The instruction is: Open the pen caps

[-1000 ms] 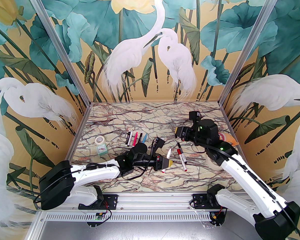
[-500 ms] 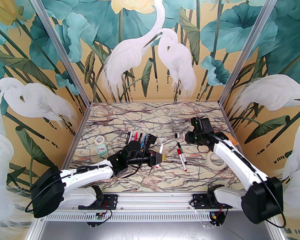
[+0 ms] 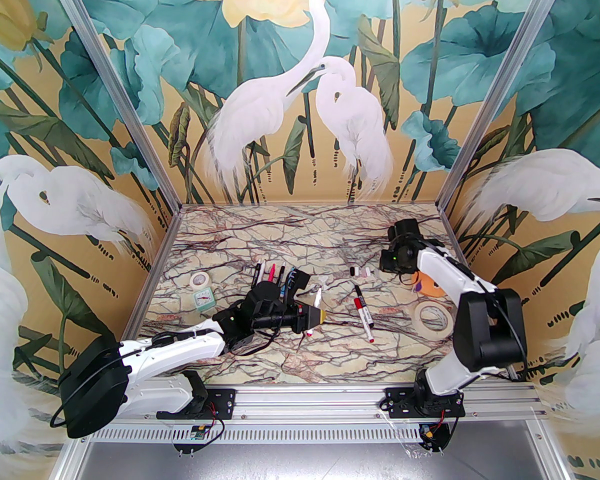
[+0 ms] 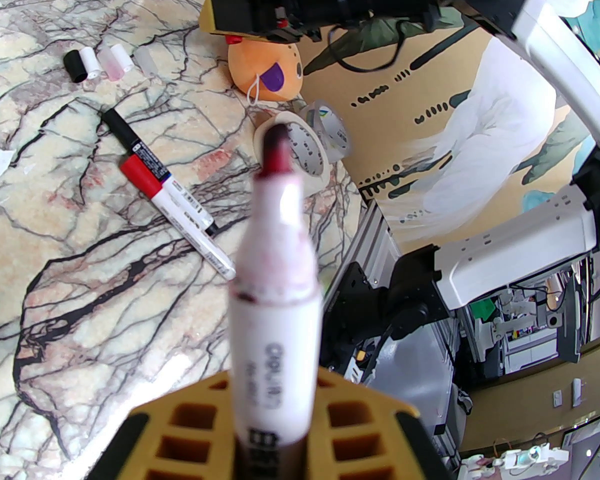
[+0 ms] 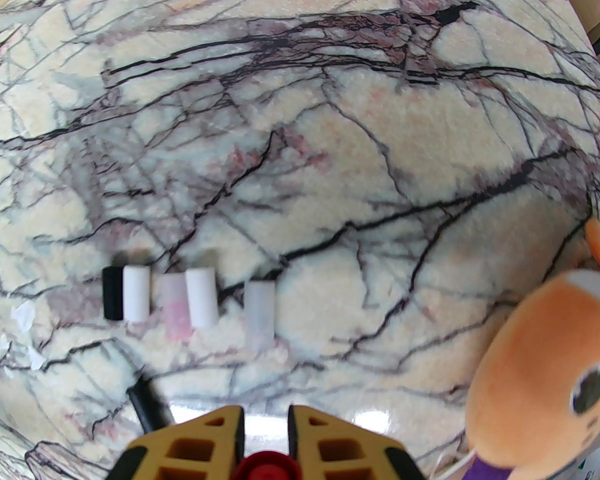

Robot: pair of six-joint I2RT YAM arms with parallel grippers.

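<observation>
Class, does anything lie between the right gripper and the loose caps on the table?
Nothing visible. Bare table lies between the right gripper, shut on a red cap, and the loose caps; a black pen end sits left, a plush toy right.

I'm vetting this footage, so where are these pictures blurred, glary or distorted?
Left wrist: the marker in the left end effector is blurred, the table sharp. Right wrist: fisheye bends the table, glare before the right end effector holding a red cap, pen caps slightly soft. Top external: sharp, evenly lit.
</observation>
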